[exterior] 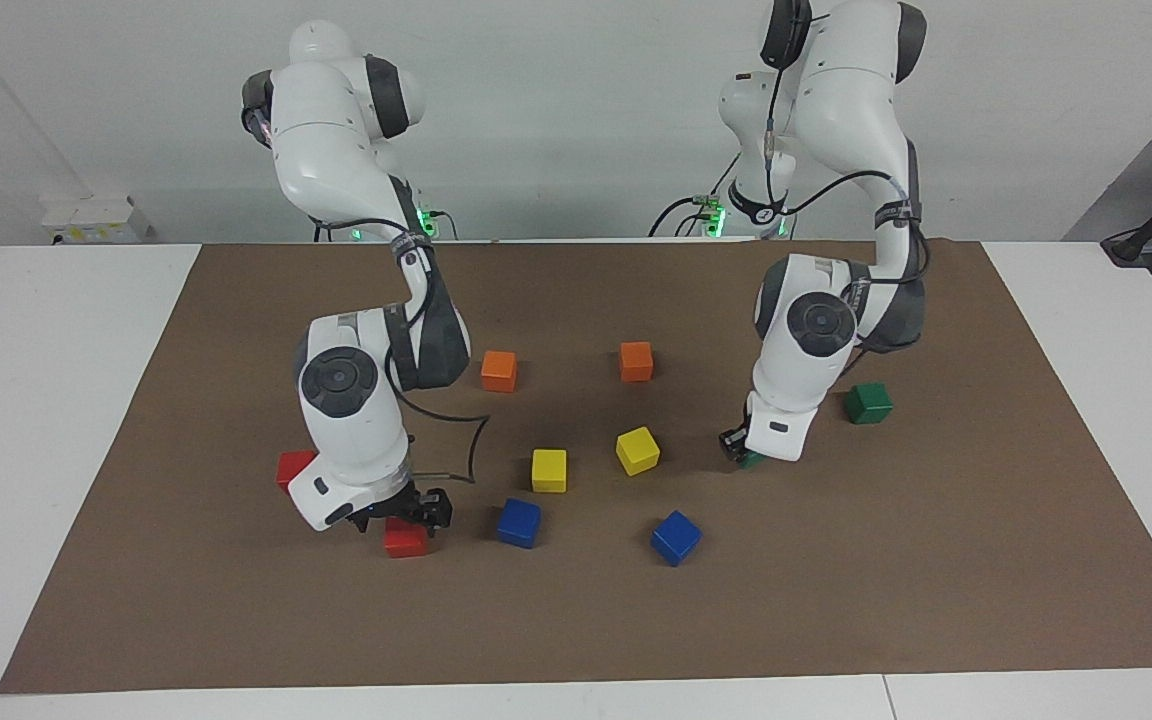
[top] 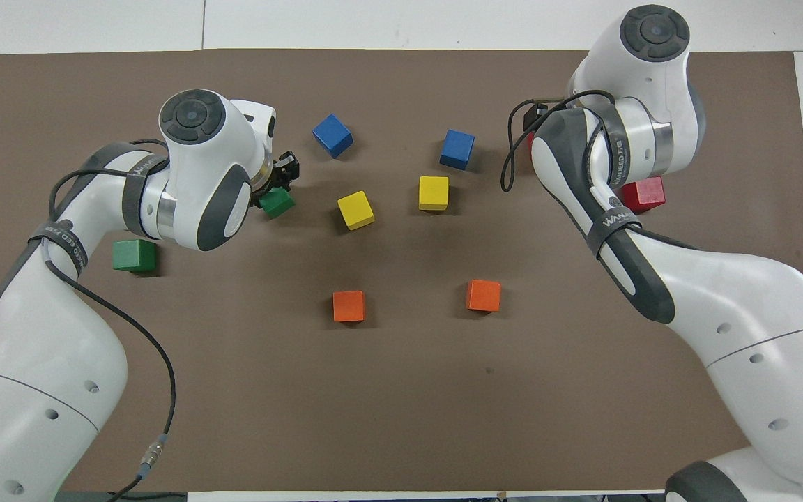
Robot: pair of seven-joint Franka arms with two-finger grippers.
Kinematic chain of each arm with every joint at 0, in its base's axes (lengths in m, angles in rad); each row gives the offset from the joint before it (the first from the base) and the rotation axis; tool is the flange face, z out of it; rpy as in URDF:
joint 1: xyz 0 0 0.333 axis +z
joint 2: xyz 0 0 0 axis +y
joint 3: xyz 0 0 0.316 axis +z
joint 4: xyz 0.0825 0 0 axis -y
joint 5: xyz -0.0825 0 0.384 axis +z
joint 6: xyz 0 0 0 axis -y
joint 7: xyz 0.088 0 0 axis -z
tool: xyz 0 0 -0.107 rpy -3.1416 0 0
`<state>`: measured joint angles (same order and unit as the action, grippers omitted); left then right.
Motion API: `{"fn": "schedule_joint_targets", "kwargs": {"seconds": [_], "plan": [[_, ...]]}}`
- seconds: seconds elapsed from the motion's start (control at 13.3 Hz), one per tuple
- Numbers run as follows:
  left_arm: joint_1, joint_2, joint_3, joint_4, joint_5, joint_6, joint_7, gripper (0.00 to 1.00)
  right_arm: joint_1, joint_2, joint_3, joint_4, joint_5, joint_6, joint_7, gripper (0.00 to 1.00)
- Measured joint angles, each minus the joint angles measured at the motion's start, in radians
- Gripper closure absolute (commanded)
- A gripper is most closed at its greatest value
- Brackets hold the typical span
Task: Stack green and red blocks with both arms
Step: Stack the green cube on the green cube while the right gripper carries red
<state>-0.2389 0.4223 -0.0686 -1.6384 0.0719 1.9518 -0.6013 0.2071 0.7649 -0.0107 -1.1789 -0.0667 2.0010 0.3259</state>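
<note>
Your left gripper (exterior: 742, 450) sits low on a green cube (top: 277, 203), but the white wrist hides most of that cube and the fingers in the facing view, so you cannot tell whether they grip it. Your right gripper (exterior: 414, 512) is down over a red cube (exterior: 405, 540) and hides its top; it is not clamped, and in the overhead view the forearm covers this cube almost wholly. The second red cube (exterior: 293, 467) is half hidden by that wrist, near the right arm's end of the bench; the second green cube (exterior: 868, 402) lies in plain sight toward the left arm's end. All rest on a matte brown mat (exterior: 836, 620) over a white bench (exterior: 36, 400), against a pale wall. Orange cubes (exterior: 499, 370), yellow cubes (exterior: 549, 470) and blue cubes (exterior: 519, 522) stand mid-mat, flat-faced and sharp-edged.
</note>
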Motion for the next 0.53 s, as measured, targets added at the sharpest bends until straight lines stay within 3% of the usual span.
{"fn": "schedule_joint_targets", "kwargs": {"seconds": [0.3, 0.53], "plan": [[0.18, -0.166, 0.006, -0.092, 0.0, -0.126, 0.426, 1.0, 0.004, 0.017, -0.002, 0.004, -0.001, 0.004, 0.0, 0.0], [0.278, -0.204, 0.006, -0.171, 0.0, -0.123, 0.614, 1.0, 0.003, 0.019, -0.002, -0.011, -0.001, 0.053, 0.0, 0.0]]}}
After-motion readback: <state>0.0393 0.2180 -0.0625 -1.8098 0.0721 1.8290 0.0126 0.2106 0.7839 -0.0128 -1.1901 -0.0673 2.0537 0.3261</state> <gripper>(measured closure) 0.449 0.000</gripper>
